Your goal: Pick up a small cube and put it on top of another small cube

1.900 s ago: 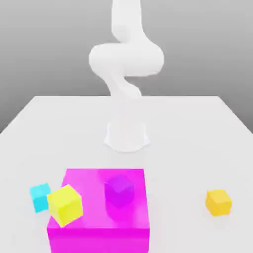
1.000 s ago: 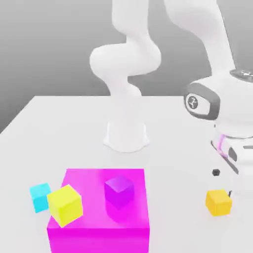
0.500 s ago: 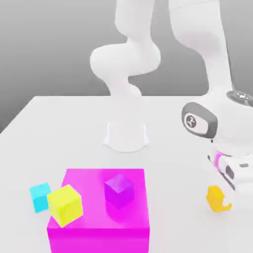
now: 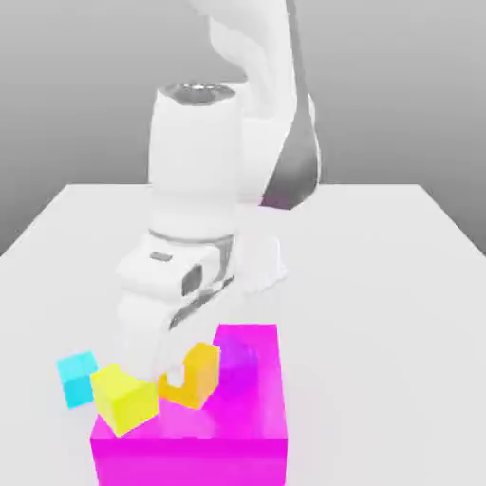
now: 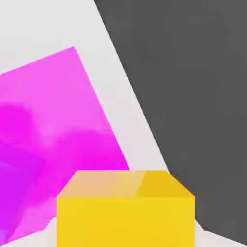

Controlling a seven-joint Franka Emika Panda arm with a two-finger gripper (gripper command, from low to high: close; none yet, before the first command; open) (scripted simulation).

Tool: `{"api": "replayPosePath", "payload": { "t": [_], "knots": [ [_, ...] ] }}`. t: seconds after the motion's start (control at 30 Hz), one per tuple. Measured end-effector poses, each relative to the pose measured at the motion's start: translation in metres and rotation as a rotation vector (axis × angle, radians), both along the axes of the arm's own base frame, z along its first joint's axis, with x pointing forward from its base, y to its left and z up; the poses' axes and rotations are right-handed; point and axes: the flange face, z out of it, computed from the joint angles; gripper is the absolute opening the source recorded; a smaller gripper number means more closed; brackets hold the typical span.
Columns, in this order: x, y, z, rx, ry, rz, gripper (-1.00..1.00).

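Your arm is bent forward and down, gripper clamped on the small cube.

You see the white arm [image 4: 223,161] folded over in the exterior view, its upper links rising out of frame and the broad forearm dropping toward the near edge of the table. The hand tilts slightly to the exterior view's left. The gripper [image 4: 180,365] points downward with its fingers [image 4: 174,353] pinched onto the orange-amber small cube [image 4: 193,376], which in the hand view sits close against the camera [image 5: 126,208].

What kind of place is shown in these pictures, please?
Most likely a simulated tabletop test scene: a plain white table, flat-coloured blocks such as the cyan cube and magenta block, and a white robot arm.
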Motion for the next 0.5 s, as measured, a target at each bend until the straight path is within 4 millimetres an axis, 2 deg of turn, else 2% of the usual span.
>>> {"api": "replayPosePath", "payload": {
  "t": [0.1,0.17,0.23,0.43,0.5],
  "knots": [
    [-0.031,-0.077,0.019,-0.006,-0.032,-0.138,-1.0],
    [-0.053,-0.11,0.024,-0.002,-0.037,-0.194,-1.0],
    [-0.066,-0.115,0.012,0.016,-0.001,-0.184,-1.0],
    [-0.101,-0.102,-0.039,0.091,0.153,-0.094,-1.0],
    [-0.103,-0.099,-0.054,0.102,0.171,-0.077,-1.0]
  ]
}}
